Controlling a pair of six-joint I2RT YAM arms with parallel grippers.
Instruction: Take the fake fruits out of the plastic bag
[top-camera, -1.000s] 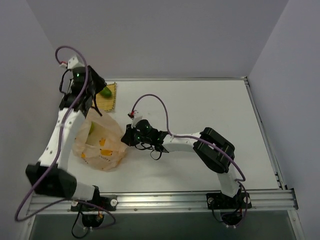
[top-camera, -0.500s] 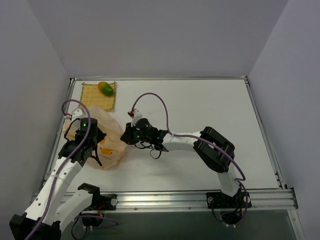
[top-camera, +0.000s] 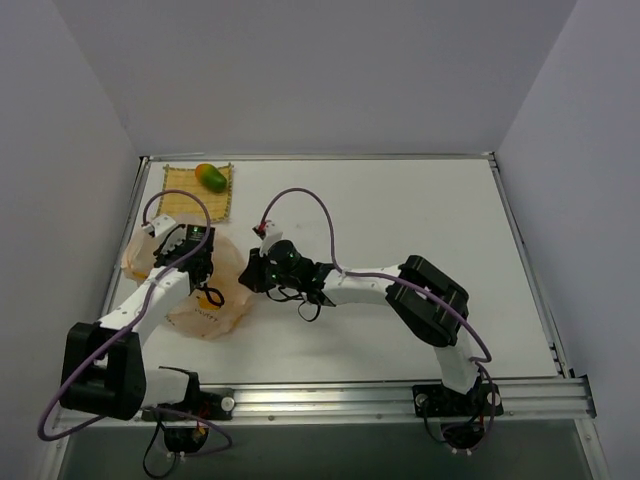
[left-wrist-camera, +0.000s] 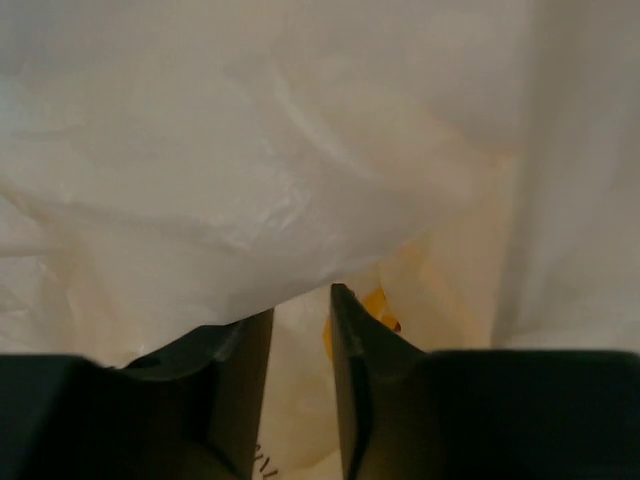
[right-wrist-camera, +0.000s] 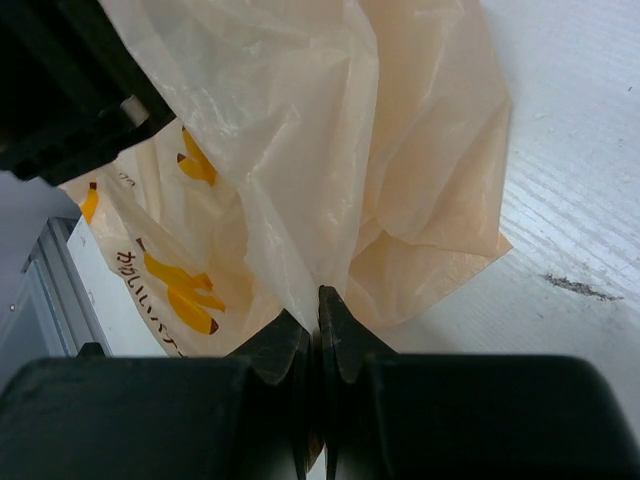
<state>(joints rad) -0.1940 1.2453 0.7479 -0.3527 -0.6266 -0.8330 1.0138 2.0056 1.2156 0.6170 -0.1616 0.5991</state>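
crinkled translucent peach-orange plastic bag (top-camera: 222, 300): film too cloudy, contents unreadable in every view. Left wrist view is all soft-focus film, left gripper (left-wrist-camera: 298, 300) finger bases cut by bottom edge. Top view: left gripper tips hidden under its wrist, right gripper (top-camera: 248, 274) too small to read. Right wrist view: bag runs off top edge

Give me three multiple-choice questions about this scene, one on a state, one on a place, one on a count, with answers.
1. The right gripper is: A. wide open B. holding a fruit C. shut on the plastic bag
2. The mango-like fruit lies: A. in the plastic bag B. on the yellow mat C. between gripper fingers
3. Fruits visible outside the plastic bag: A. one B. two C. three
Answers: C, its fingers pinch the plastic bag's film; B, it rests on the yellow mat; B, an orange fruit and the mango-like fruit show in the top view.
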